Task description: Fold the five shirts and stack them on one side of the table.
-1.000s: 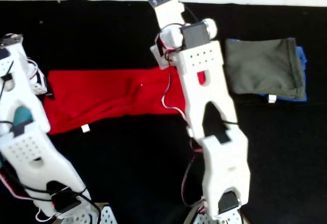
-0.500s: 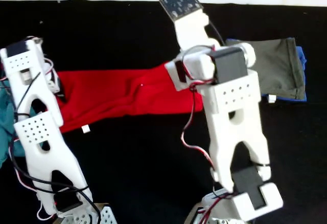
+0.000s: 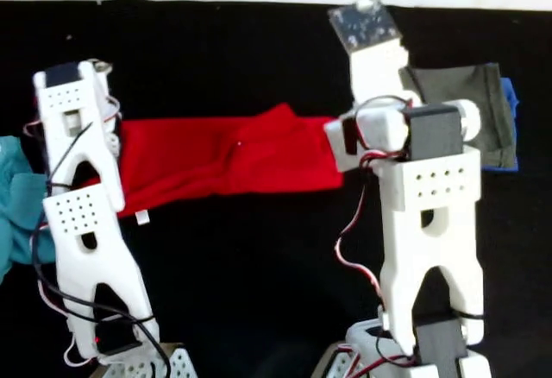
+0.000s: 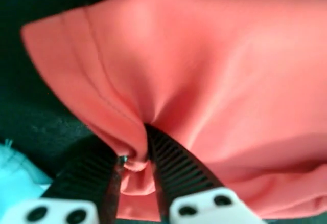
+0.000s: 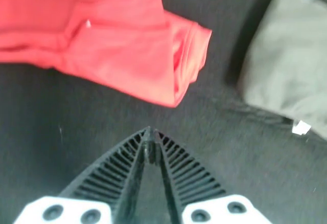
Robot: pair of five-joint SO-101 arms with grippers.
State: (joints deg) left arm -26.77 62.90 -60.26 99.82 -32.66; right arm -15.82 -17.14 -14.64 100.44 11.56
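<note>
Left jaws pinch red shirt (image 3: 224, 158) edge | right jaws closed, empty | shirt stretched long, rumpled

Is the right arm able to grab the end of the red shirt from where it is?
Probably yes: the right claw is shut on nothing, and bare black table lies between it and the free end of the red shirt.

2 white arms (image 3: 429, 223) | black servos (image 3: 431, 132) | red-white cables (image 3: 345, 242) | ribbed black gripper fingers (image 5: 179, 168)
</note>
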